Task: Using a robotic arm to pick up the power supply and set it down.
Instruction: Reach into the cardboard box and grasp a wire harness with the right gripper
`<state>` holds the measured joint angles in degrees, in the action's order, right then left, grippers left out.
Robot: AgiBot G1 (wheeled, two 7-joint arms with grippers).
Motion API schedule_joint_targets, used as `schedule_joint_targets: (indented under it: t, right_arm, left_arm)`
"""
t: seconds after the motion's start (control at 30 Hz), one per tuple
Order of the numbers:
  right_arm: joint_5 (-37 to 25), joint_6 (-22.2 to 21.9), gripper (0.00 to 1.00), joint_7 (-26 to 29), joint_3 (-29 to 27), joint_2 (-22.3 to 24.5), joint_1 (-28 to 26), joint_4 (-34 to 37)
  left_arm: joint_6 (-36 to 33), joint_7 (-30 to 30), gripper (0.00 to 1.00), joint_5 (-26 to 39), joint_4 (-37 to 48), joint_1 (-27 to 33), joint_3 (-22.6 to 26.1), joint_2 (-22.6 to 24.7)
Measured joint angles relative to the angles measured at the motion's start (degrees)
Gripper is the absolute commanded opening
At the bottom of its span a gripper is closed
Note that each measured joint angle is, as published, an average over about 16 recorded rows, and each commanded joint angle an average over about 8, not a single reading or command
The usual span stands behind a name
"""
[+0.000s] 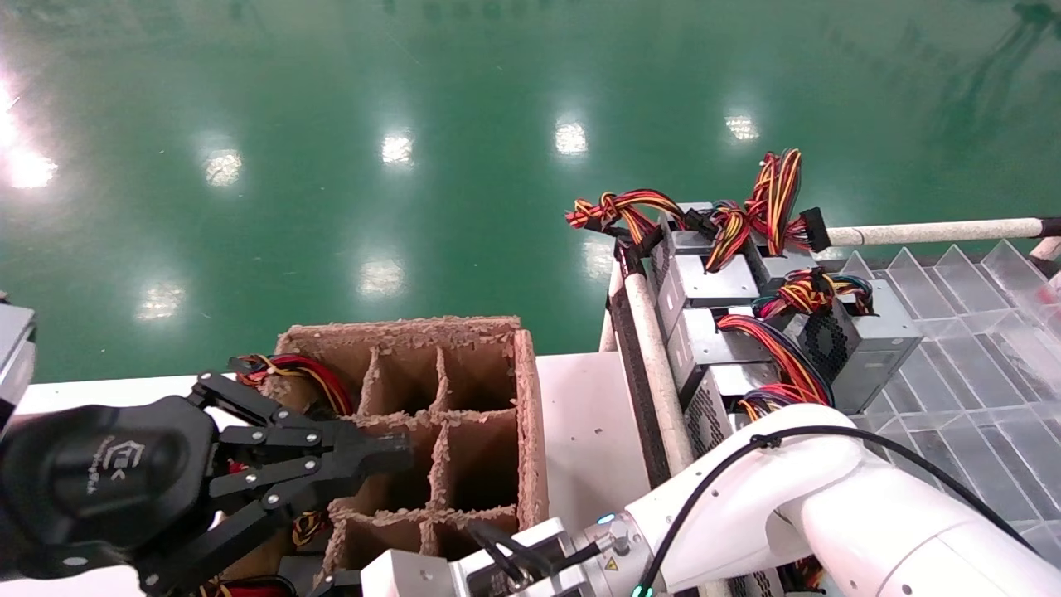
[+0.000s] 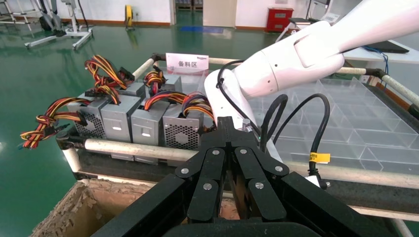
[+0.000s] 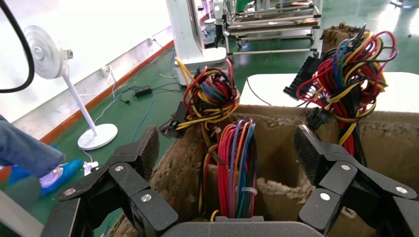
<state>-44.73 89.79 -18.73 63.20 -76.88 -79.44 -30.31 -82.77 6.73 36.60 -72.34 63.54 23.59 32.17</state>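
Observation:
Several silver-grey power supplies (image 1: 870, 336) with red, yellow and black wires stand in a row on the rack to the right; the left wrist view shows them as power supplies (image 2: 180, 129) too. A brown divided cardboard box (image 1: 530, 414) stands in front of me. My right gripper (image 3: 227, 148) is open over the box's near corner, its pads either side of a wire bundle (image 3: 236, 163) that rises from a compartment. The metal body under that bundle is hidden. My left gripper (image 1: 398, 452) is shut and empty, hovering over the box's left side.
A clear plastic divider tray (image 1: 953, 365) fills the rack's right part, behind a padded rail (image 1: 655, 365). The box sits on a white table (image 1: 580, 414). More wire bundles (image 3: 356, 74) stick out of other compartments. Green floor lies beyond.

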Motion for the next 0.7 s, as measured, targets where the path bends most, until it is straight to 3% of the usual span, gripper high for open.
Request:
schedule_joint_targets:
  t: [0.7]
  right_arm:
    - [3.55, -1.66, 0.00, -3.76, 6.35, -0.67, -2.34, 2.13]
  left_arm:
    - [0.00, 0.00, 0.00, 0.00, 0.00, 0.00, 0.00, 0.00]
